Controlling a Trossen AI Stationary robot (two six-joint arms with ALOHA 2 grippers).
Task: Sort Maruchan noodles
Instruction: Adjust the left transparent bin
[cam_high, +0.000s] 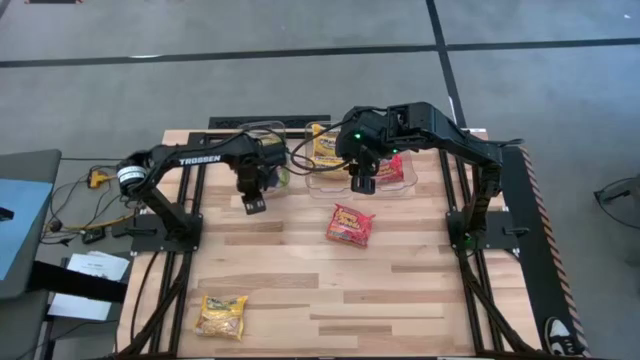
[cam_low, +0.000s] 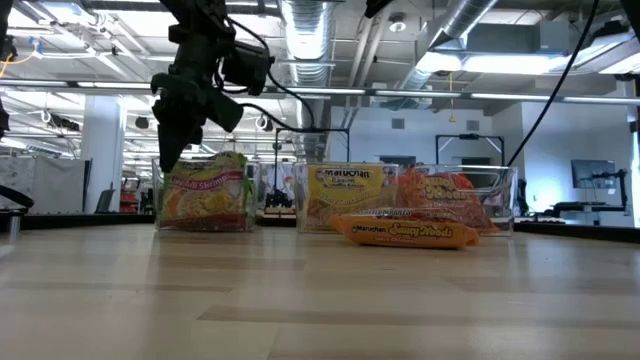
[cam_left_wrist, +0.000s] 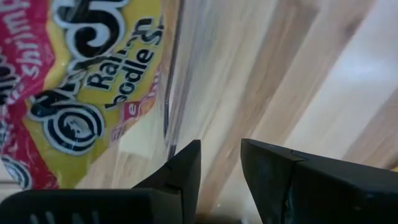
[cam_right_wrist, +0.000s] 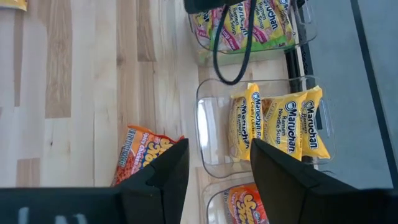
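The left gripper (cam_high: 253, 204) is hanging just in front of the clear bin (cam_right_wrist: 255, 28) holding green-labelled packets (cam_low: 207, 193), its jaws parted and empty. The right gripper (cam_high: 362, 184) is hovering over the bins, jaws spread with nothing between them. One red packet (cam_high: 350, 224) is lying mid-tabletop (cam_high: 420, 290), a yellow packet (cam_high: 222, 315) is sitting near the front left corner, and yellow packets (cam_right_wrist: 280, 127) are filling the middle bin (cam_right_wrist: 208, 134)

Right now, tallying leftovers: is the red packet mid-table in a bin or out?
Out. The red packet lies flat on bare table, short of the bins.
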